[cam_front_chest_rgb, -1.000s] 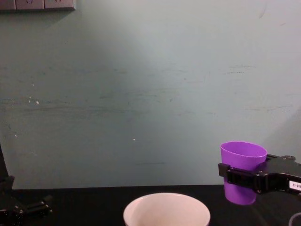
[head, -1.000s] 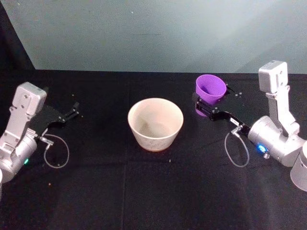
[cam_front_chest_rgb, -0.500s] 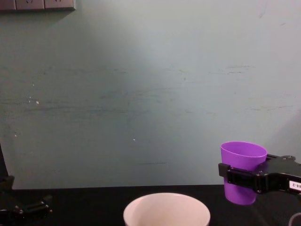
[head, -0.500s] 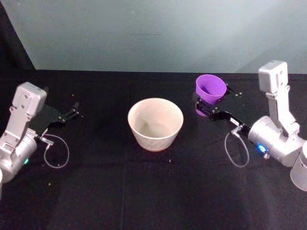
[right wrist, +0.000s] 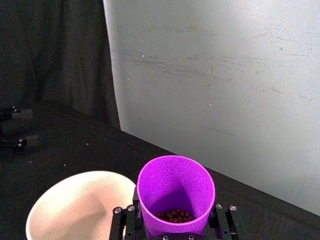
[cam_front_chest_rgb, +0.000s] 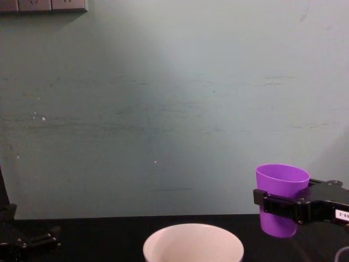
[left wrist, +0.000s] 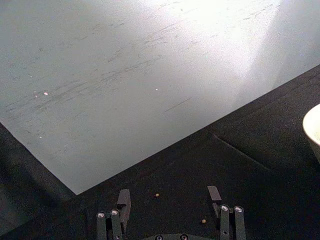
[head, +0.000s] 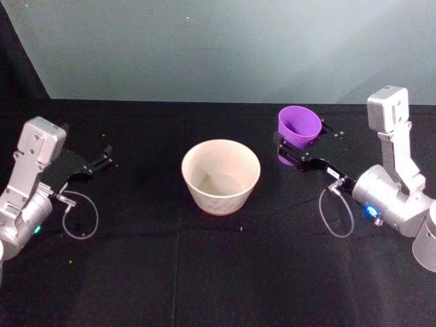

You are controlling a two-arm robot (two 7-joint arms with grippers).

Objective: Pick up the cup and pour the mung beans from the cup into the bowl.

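1. right gripper (head: 291, 152) has the cup (head: 300, 125), jaws clamped on its lower wall, one finger on each side.
2. cup is upright and looks lifted well clear of the black table (head: 204, 272).
3. mung beans (right wrist: 174, 216) sit in a small heap at the bottom of the cup, none poured yet.
4. bowl (head: 218, 194) stands mid-table, to the left of the cup and apart from it, and looks empty inside.
5. left gripper (left wrist: 170, 197) is parked low over the table, well left of the bowl, jaws wide with nothing between them.
6. so the pick-up looks done, and we're at the carry.
7. next, i'd say: bring the cup leftward until its lip is over the bowl's rim, then tip it toward the bowl. go slowly, since the beans would roll and scatter.
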